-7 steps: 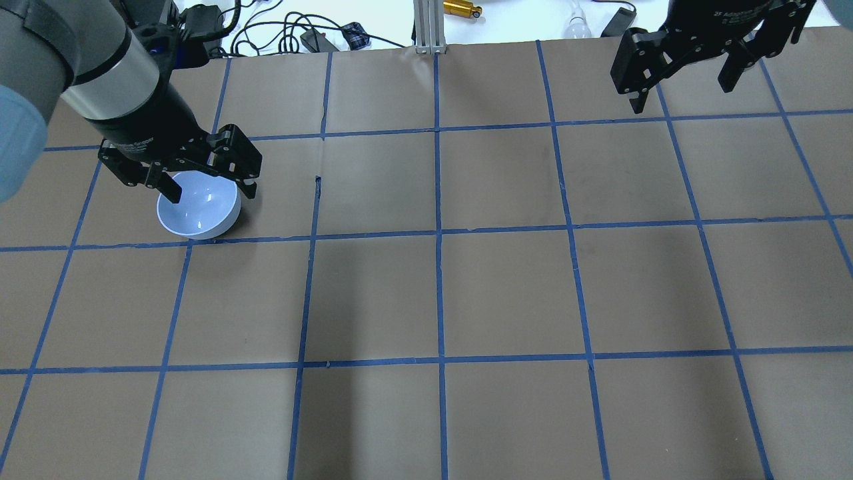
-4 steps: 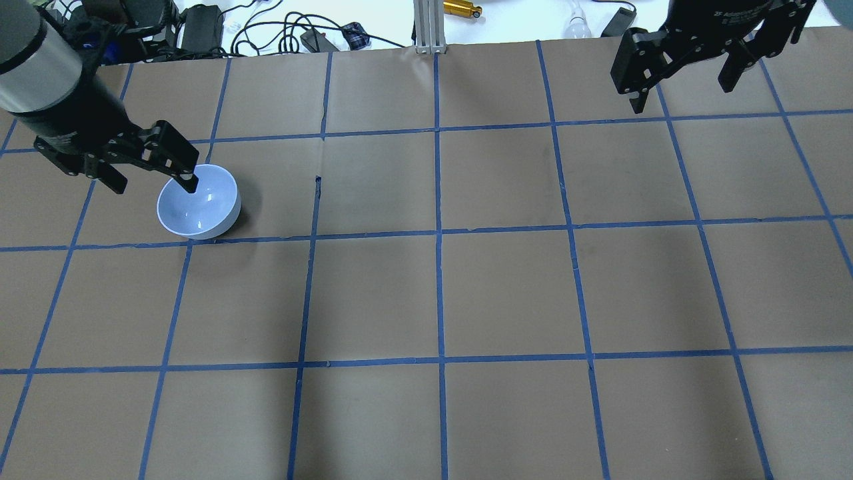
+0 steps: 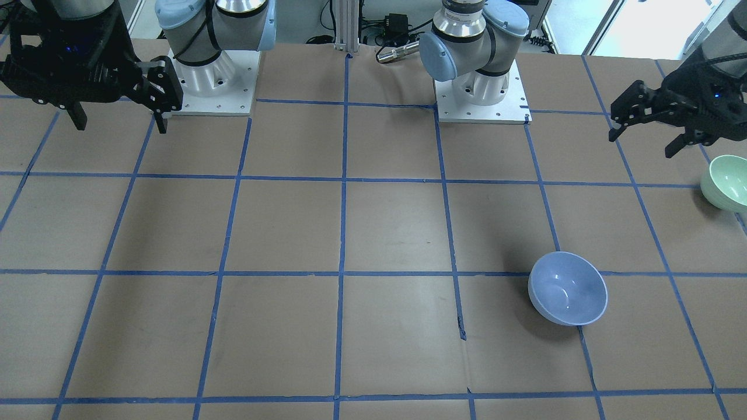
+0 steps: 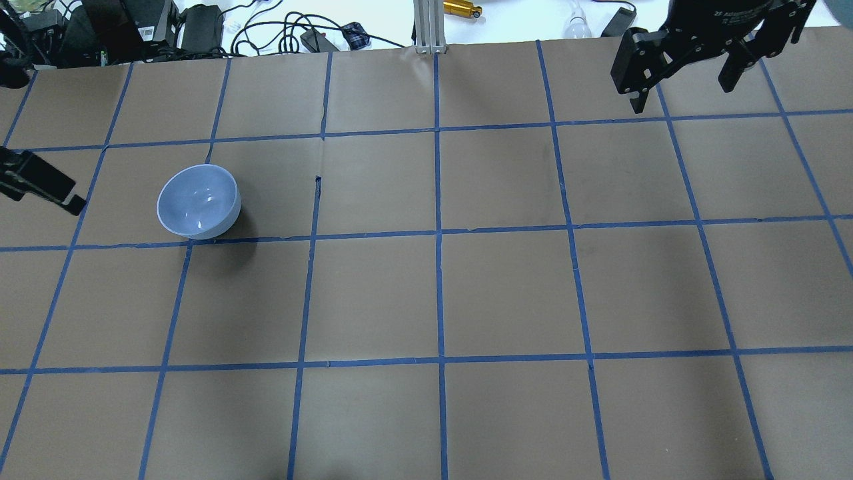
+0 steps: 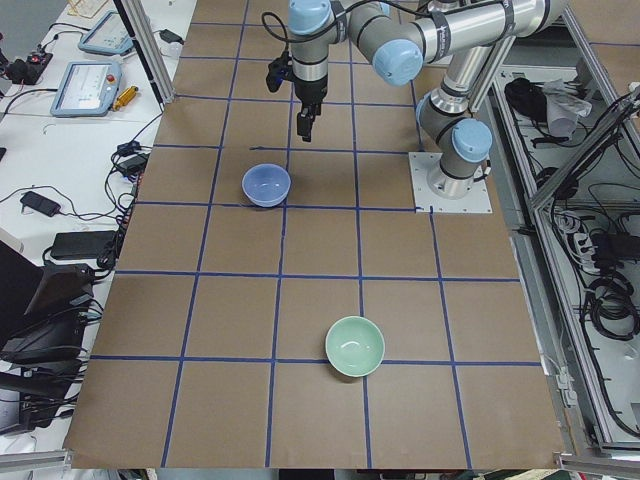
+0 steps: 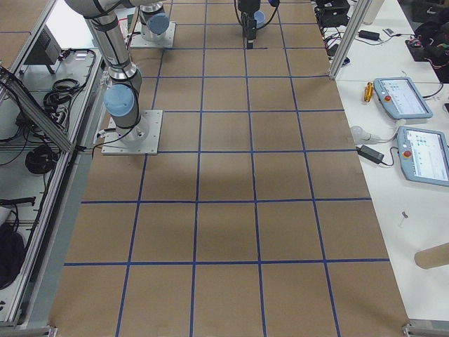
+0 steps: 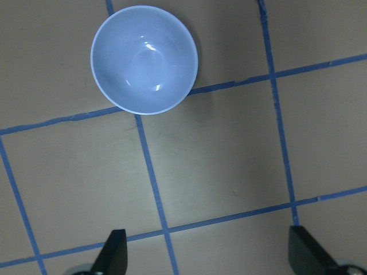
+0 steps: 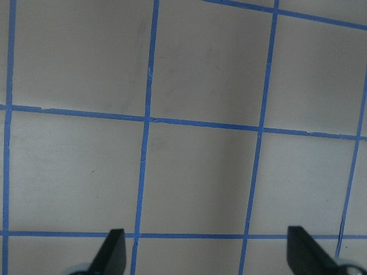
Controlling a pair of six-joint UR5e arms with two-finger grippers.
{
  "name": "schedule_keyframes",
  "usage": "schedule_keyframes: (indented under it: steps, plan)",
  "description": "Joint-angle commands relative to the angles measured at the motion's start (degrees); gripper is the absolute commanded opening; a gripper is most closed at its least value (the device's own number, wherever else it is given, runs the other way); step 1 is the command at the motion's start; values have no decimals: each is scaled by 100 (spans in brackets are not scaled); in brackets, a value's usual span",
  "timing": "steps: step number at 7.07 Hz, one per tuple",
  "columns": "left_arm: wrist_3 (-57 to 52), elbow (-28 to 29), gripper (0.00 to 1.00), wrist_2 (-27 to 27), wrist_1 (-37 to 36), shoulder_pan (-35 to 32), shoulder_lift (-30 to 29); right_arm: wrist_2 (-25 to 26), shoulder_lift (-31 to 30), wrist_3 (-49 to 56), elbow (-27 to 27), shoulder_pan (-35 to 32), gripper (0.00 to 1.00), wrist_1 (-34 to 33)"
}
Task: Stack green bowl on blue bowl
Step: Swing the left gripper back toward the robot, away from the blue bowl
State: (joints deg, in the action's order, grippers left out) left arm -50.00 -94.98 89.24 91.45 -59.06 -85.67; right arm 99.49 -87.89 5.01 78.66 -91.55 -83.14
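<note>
The blue bowl [image 4: 198, 201] stands upright and empty on the brown table; it also shows in the front view [image 3: 567, 289], the left side view [image 5: 266, 185] and the left wrist view [image 7: 144, 59]. The green bowl [image 3: 726, 189] [image 5: 355, 345] stands upright by the table's end on my left, apart from the blue bowl, and is outside the overhead view. My left gripper [image 3: 641, 144] is open and empty, raised near the blue bowl. My right gripper [image 4: 681, 93] is open and empty, far off over the other end [image 8: 209, 255].
The table is brown paper with a blue tape grid [image 4: 440, 233]. Cables and devices [image 4: 300, 33] and an aluminium post [image 4: 426, 27] lie past the far edge. The two arm bases [image 3: 210, 76] [image 3: 478, 87] stand at the table's robot-side edge.
My left gripper has moved left, toward the blue bowl, and is nearly out of the overhead view. The blue bowl stayed in place. The right arm has not moved.
</note>
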Motion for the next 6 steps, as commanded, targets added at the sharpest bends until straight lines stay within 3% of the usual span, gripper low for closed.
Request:
schedule_keyframes:
  steps: [1,3,6]
  plan:
    - [-1375,-73,100,137,-4,770,-20,0,0,0,0,-3,100,0]
    - [-2929,-91,100,216,-196,1735,-247,0,0,0,0,-3,100,0]
    - [-5275,-187,100,216,-933,2581,-782,0,0,0,0,-3,100,0]
